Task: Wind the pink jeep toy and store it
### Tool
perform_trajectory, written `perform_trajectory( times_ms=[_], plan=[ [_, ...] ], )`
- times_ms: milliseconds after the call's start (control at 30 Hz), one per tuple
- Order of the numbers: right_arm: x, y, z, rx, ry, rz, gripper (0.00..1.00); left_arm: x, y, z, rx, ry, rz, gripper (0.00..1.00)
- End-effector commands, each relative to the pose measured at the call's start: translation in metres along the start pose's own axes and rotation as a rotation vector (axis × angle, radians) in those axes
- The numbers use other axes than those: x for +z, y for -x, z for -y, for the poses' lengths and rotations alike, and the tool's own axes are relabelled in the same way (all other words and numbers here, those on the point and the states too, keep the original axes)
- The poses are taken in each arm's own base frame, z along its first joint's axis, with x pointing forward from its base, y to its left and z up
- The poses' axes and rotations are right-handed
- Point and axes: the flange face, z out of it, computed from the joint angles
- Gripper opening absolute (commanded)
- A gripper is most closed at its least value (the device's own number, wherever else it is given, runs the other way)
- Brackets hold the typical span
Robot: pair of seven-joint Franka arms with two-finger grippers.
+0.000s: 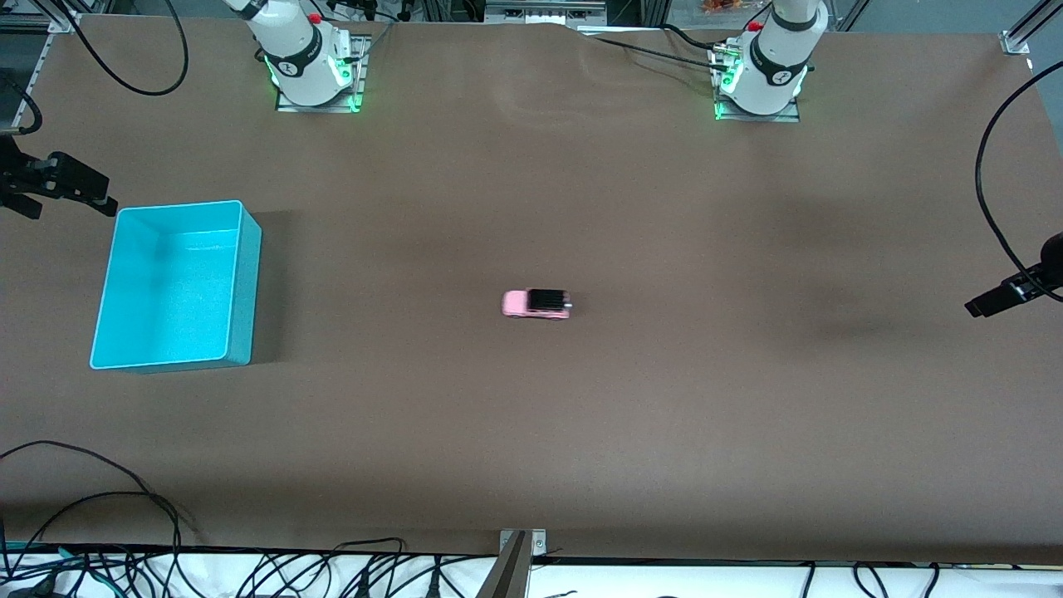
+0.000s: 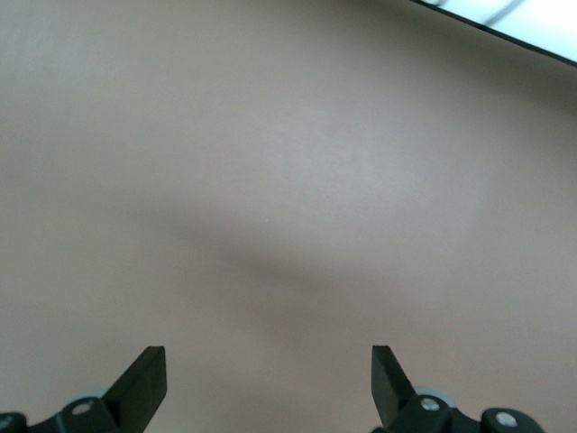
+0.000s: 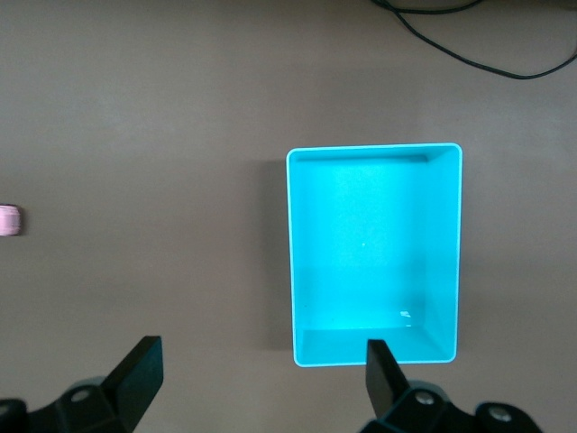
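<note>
Brown covering is spread over the whole table (image 1: 631, 415), and on it, about midway between the two arms' ends, the pink jeep toy (image 1: 536, 304) is seen on its wheels. Its pink nose is turned toward the right arm's end of the table and its black roof and rear toward the left arm's end. Nothing is touching it, and it is well apart from both grippers.

A turquoise bin (image 1: 242, 282) is set near the right arm's end of the table, open at the top, with nothing visible inside it. The toy lies well apart from the bin, at roughly the same distance from the front camera as the bin's nearer half.

The right gripper (image 3: 261, 372) is held up in the air by the bin's edge that lies farther from the front camera; its fingers (image 3: 142, 365) are spread wide apart and nothing is held between them. In the right wrist view the bin is seen from above, and a sliver of the pink toy shows at the picture's edge.

The left gripper (image 2: 269, 379) is held up over bare table at the left arm's end, close to the table's edge. Its fingers (image 2: 147, 374) are likewise spread wide apart, with nothing between them; only the brown surface is seen beneath it.

Black cables (image 1: 100, 498) are draped along the table's edge nearest the front camera.
</note>
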Motion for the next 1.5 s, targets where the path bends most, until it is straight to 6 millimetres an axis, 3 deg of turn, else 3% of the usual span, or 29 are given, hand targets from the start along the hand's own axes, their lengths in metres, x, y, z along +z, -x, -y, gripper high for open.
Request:
perform_trajectory(
  times_ms=[0,234,534,1268,1468],
  plan=[
    [-0.006,0.0,-0.002,-0.006,-0.014,0.001,1.0,-0.019,-0.001,-0.002,0.134,0.044,0.003,1.0],
    [-0.006,0.0,-0.004,-0.005,-0.014,0.002,1.0,-0.024,0.009,-0.024,0.233,0.047,-0.005,1.0],
    [-0.006,0.0,-0.004,-0.005,-0.014,0.002,1.0,-0.036,0.024,-0.035,0.272,0.053,-0.014,1.0],
    [-0.005,0.0,0.001,-0.008,-0.016,0.004,1.0,-0.034,0.031,-0.036,0.292,0.078,0.002,1.0],
    [0.011,-0.009,0.008,-0.021,-0.023,0.027,1.0,-0.029,0.034,-0.036,0.293,0.072,0.014,1.0]
  ],
)
